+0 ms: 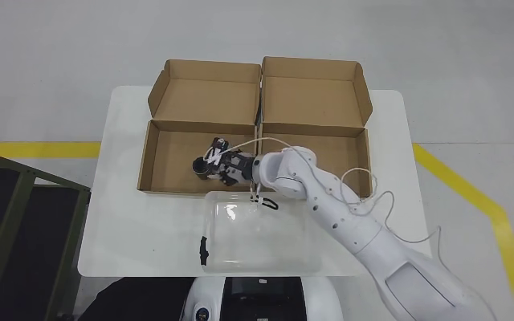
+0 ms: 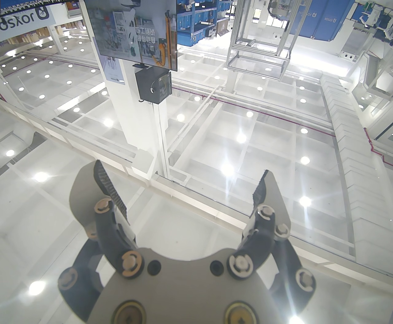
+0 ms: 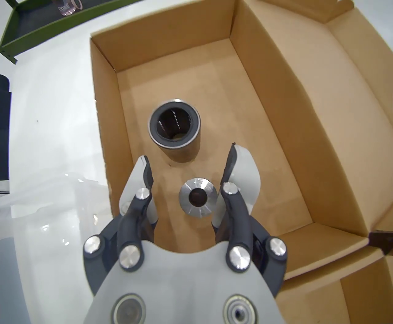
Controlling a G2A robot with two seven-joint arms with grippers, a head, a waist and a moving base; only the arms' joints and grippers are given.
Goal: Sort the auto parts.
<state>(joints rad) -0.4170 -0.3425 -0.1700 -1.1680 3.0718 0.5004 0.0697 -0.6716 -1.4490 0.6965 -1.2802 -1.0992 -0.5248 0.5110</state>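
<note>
Two cardboard boxes lie side by side at the back of the white table, a left box (image 1: pixel 161 160) and a right box (image 1: pixel 353 156). In the left box (image 3: pixel 276 101) a dark hollow cylinder with a metal rim (image 3: pixel 174 133) stands upright, and a small silver bushing (image 3: pixel 198 197) sits beside it on the floor. My right gripper (image 3: pixel 189 165) (image 1: pixel 210 158) hangs open above that box, its fingers well above the bushing without touching it. My left gripper (image 2: pixel 181 181) is open and holds nothing, pointing up at a ceiling.
A clear plastic bin (image 1: pixel 257 237) with black latches stands at the table's front edge, just before the boxes. Both box lids stand open at the back. A green shelf edge (image 3: pixel 46 27) lies off the table's left side.
</note>
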